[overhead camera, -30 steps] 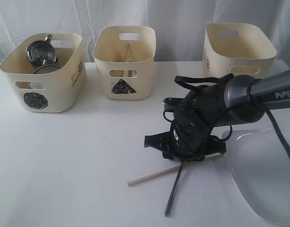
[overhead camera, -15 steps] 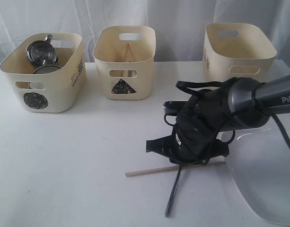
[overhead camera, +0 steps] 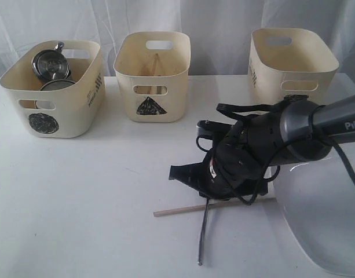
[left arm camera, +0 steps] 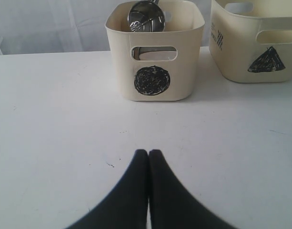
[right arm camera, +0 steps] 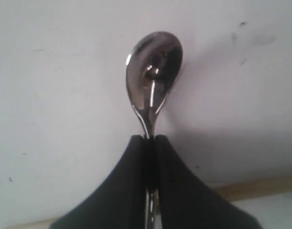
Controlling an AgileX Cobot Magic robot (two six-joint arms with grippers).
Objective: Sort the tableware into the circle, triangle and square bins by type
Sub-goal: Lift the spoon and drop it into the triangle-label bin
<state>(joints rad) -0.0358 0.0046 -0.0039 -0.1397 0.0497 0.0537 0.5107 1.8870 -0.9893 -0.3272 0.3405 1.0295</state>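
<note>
Steel spoon [right arm camera: 153, 67] is in your right end effector [right arm camera: 149, 140]: fingers clamped onto its neck, bowl sticking out past the tips. In the exterior view it angles down toward the surface [overhead camera: 108, 191], nearest the camera; can't tell whether the far end touches. Wooden chopstick [overhead camera: 177, 211] lies flat just behind, passing under that end effector. Big white plate [overhead camera: 322, 231] sits on the right, beside the arm. Left end effector [left arm camera: 148, 157] is fully closed, holding nothing, facing the circle bin [overhead camera: 73, 116]. Back row, left to right: circle bin with a steel mug [overhead camera: 50, 62] inside, triangle bin [overhead camera: 165, 110] with a second chopstick [overhead camera: 157, 62] leaning inside, square bin [overhead camera: 281, 72], mark not visible.
</note>
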